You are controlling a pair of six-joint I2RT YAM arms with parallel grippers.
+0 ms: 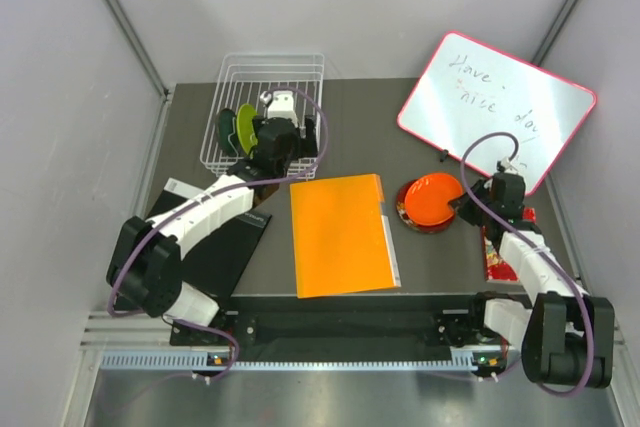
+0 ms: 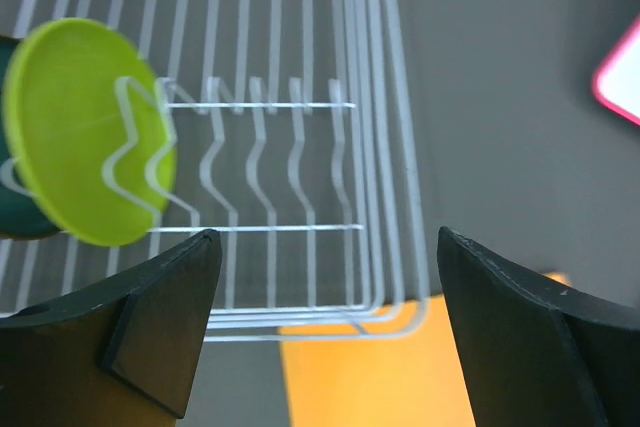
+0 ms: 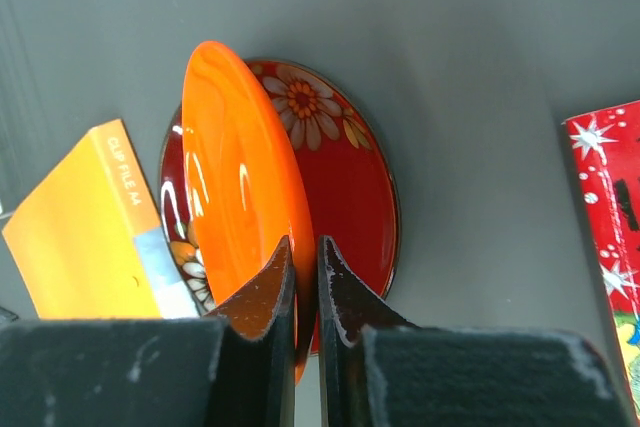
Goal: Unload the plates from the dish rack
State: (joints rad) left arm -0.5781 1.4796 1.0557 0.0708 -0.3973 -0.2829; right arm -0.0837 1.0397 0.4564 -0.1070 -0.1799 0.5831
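The dark tabletop (image 1: 450, 267) carried everything, with the orange folder (image 1: 340, 232) lying flat at its middle. The whiteboard (image 1: 495, 107), pink-framed and handwritten, lay beyond and to the right of the folder, skewed. A black sheet (image 1: 215, 247) lay left of the folder, partly under the left arm (image 1: 200, 212). The rack (image 1: 240, 72) sat beyond the folder's far left corner, close to it; in the left wrist view its near corner (image 2: 390, 317) overlapped the folder's edge (image 2: 380, 377).

The left arm reached from left of the folder over the rack. Its jaws were spread wide and held nothing, above the prongs on the rack's side nearer the folder. The right arm (image 1: 530, 257) reached in from the folder's right, and a red packet (image 1: 497, 257) lay just beside it, well apart from the folder.

Two plates stood in the rack's half farther from the folder: the green plate (image 1: 246, 127) upright between prongs (image 2: 70, 127), and the teal plate (image 1: 227, 132) behind it (only a dark sliver (image 2: 20, 217) showed in the wrist view). The left jaws were near the green plate but apart from it.

Just right of the folder's far right corner, the red plate (image 1: 405, 215) lay flat on the tabletop, flowers along its rim (image 3: 345, 167). The orange plate (image 1: 432, 199) was tilted above it (image 3: 235, 177), its rim pinched between the right jaws; I could not tell whether the two plates touched.
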